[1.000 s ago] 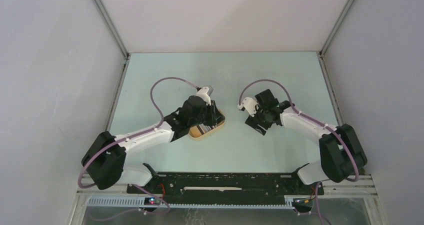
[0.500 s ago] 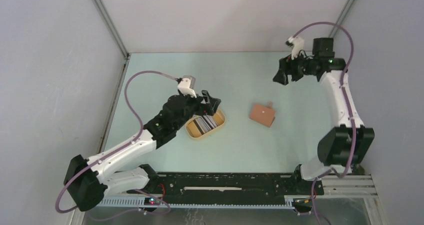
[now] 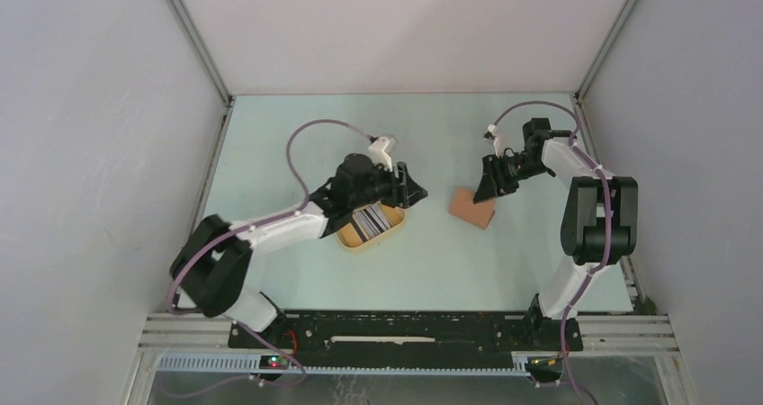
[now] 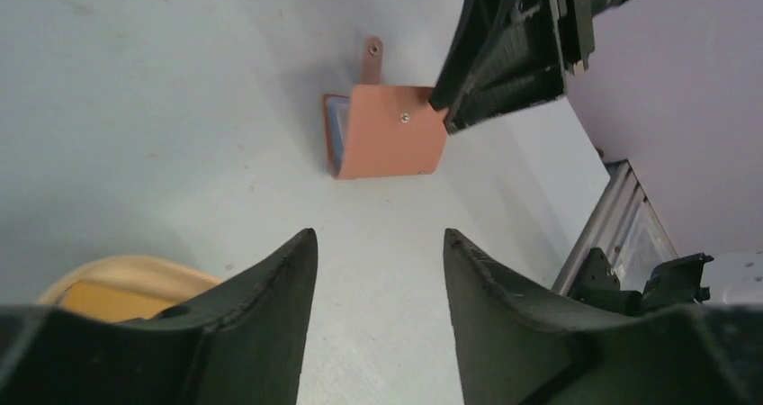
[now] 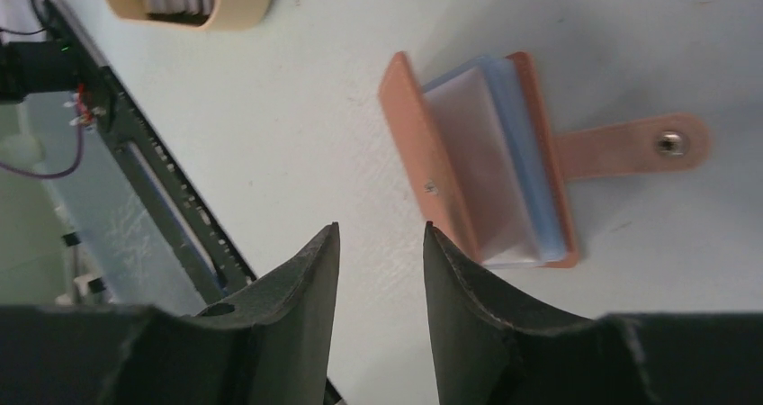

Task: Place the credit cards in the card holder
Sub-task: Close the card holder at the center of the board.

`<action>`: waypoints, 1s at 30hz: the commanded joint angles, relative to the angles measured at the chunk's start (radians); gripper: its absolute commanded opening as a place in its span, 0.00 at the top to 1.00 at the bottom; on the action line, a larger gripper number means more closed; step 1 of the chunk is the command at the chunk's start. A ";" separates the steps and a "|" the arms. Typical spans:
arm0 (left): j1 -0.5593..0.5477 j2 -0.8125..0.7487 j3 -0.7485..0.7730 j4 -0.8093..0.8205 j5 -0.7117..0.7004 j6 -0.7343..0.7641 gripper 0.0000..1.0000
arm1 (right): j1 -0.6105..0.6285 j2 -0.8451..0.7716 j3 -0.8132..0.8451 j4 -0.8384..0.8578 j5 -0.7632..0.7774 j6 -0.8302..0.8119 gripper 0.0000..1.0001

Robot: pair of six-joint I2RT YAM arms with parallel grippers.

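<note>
The reddish-brown card holder (image 3: 473, 209) lies on the table right of centre, half open, showing clear sleeves and light blue lining (image 5: 486, 171); its snap tab (image 5: 630, 146) sticks out flat. The credit cards (image 3: 370, 218) stand as a striped stack in the yellow tray (image 3: 364, 246). My right gripper (image 3: 490, 187) hangs low at the holder's far right edge, open and empty (image 5: 381, 227), one fingertip beside the cover. My left gripper (image 3: 409, 184) hovers over the tray's right end, pointing toward the holder (image 4: 387, 144), open with nothing between its fingers (image 4: 379, 234).
The pale green table (image 3: 297, 144) is walled in grey on three sides. A black rail (image 3: 405, 328) with the arm bases runs along the near edge. The tray's rim (image 4: 135, 274) shows at the lower left of the left wrist view.
The right arm swung up to the back right, then came back down to the card holder with narrower jaws. The left gripper lifted off the tray and moved right. The holder lies uncovered.
</note>
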 commanded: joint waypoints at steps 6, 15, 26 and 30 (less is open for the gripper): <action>-0.053 0.286 0.295 0.002 0.170 -0.011 0.52 | -0.013 0.031 -0.001 0.139 0.130 0.042 0.59; -0.074 0.562 0.547 -0.048 0.210 -0.042 0.64 | -0.006 0.101 -0.029 0.124 0.251 0.057 0.77; -0.105 0.744 0.704 -0.104 0.227 -0.076 0.78 | -0.015 0.076 -0.067 0.126 0.257 0.048 0.79; -0.110 0.792 0.743 -0.144 0.216 -0.076 0.81 | -0.022 0.072 -0.066 0.130 0.215 0.040 0.76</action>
